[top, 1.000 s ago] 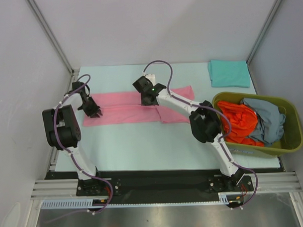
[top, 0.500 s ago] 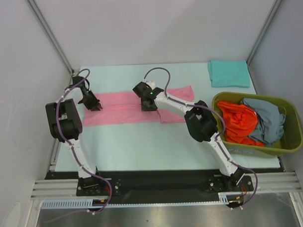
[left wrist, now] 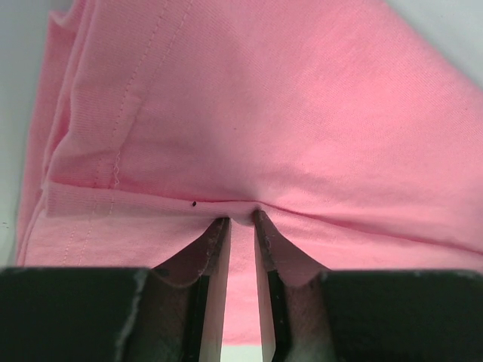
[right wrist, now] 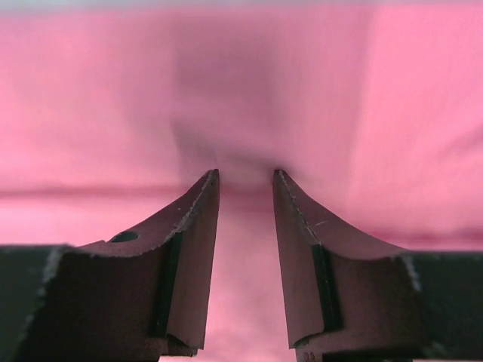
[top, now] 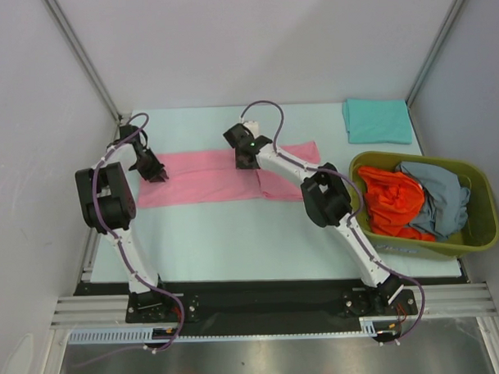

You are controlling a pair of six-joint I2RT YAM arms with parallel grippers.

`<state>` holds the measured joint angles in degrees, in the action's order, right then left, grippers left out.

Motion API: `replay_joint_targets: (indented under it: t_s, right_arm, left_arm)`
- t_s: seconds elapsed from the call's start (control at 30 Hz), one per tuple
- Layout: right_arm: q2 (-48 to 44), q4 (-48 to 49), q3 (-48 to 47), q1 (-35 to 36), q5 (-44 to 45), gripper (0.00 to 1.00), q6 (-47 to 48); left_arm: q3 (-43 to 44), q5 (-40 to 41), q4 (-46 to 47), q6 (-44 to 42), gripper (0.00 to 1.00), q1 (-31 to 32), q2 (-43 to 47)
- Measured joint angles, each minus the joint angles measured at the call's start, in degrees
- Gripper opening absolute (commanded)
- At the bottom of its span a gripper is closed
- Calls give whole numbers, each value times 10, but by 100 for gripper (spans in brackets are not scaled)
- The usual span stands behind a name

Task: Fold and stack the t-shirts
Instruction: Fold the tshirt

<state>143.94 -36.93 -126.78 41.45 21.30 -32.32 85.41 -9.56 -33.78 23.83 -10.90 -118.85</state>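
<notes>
The pale counter (top: 235,237) carries everything. On it the pink t-shirt (top: 200,176) lies as a long flat band, running from under the left tool (top: 155,175) past the right tool (top: 247,161) and on toward the basket side. The olive-green basket (top: 479,228) stands well to the right of the right tool, nearer the arm bases. The teal t-shirt (top: 377,121) lies folded flat on the counter, to the right of the right tool and beyond the basket. An orange-red t-shirt (top: 391,200) and a grey-blue t-shirt (top: 438,195) are bundled inside the basket, the orange-red one on the side nearer the right tool.

The left tool is down at the band's left end. In its wrist view its fingertips (left wrist: 219,226) stand close together, nipping a small pucker of pink cloth at a folded edge. The right tool sits at the band's far edge near its middle, and its fingertips (right wrist: 207,188) are apart over the pink cloth.
</notes>
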Motion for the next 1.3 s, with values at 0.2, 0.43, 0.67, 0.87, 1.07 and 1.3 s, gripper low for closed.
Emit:
replay_joint_targets:
  t_s: [0.2, 0.43, 0.67, 0.87, 1.07, 1.3]
  right_arm:
    - [14, 12, -71, -15, 9, 41, 35]
    - [-91, 1, 41, -11, -8, 40, 35]
    - [-162, -93, 69, -40, -13, 40, 11]
    - [-164, -149, 83, -79, -14, 37, -16]
    - [-164, -211, 115, -91, -12, 39, -74]
    - [-165, -289, 100, -102, -42, 57, -202]
  left_arm:
    - [-1, 0, 1, -4, 25, 0, 0]
    - [-5, -1, 4, -6, 27, 0, 4]
    - [-23, 13, -4, -16, 42, 8, 30]
    - [-41, 18, -13, -15, 34, 16, 63]
    - [-56, 32, -23, -19, 44, 40, 73]
    - [-72, 64, -44, -34, 47, 94, 106]
